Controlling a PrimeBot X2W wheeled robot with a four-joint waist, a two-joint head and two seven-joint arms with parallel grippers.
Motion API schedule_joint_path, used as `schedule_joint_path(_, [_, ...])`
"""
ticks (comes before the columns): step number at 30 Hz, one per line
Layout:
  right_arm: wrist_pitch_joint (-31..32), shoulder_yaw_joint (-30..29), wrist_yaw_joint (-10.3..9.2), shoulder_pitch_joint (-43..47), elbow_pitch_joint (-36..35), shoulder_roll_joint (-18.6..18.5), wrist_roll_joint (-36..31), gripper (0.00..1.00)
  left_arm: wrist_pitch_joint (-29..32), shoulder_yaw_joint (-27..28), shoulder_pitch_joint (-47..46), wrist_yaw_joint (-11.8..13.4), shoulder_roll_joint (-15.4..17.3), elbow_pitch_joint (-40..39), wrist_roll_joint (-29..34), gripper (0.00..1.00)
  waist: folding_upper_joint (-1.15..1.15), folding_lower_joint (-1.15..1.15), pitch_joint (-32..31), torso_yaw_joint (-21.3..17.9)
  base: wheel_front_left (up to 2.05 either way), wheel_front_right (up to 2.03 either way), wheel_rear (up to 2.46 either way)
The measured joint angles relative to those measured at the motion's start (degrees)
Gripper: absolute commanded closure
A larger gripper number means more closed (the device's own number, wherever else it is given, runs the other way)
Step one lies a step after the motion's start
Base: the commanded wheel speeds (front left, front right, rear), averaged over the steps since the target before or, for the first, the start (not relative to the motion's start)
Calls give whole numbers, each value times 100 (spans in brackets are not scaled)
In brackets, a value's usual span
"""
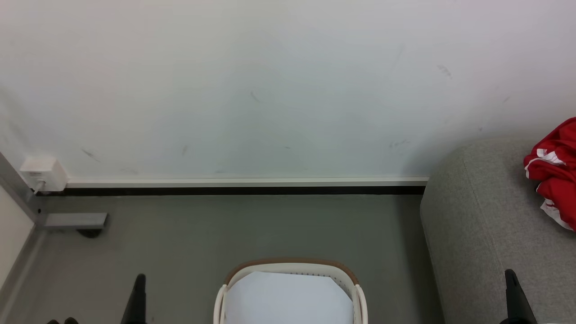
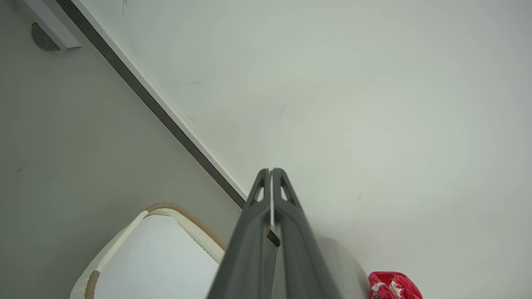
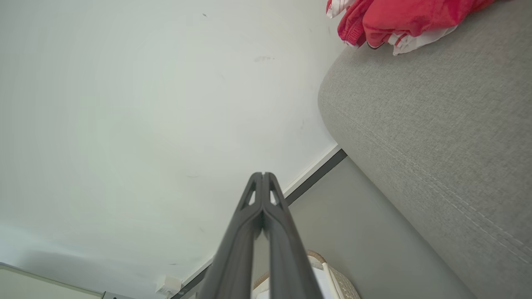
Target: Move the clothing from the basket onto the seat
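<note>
Behind the basket [image 1: 292, 263], wall [image 1: 270, 90], perhaps a socket [image 1: 42, 173]; clothing [image 1: 555, 171] on seat [image 1: 477, 225].

Scuffed white wall [image 1: 270, 90] over a black-and-white skirting [image 1: 247, 186], grey floor [image 1: 225, 234], white plug box [image 1: 42, 173] at left

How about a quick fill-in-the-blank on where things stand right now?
The clothing lies on the grey ____.
The visible inside of the basket is plain ____.
The left gripper and the right gripper are both ____, holding nothing.
Missing words: seat; white; shut.
</note>
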Motion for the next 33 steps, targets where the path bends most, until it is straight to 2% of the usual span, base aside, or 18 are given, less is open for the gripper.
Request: schedule_joint_path(33, [477, -135, 0, -333, -14, -9, 1944, 100, 493, 73, -334, -43, -4, 8, -1897, 100, 0, 0, 78, -42, 0, 0, 0])
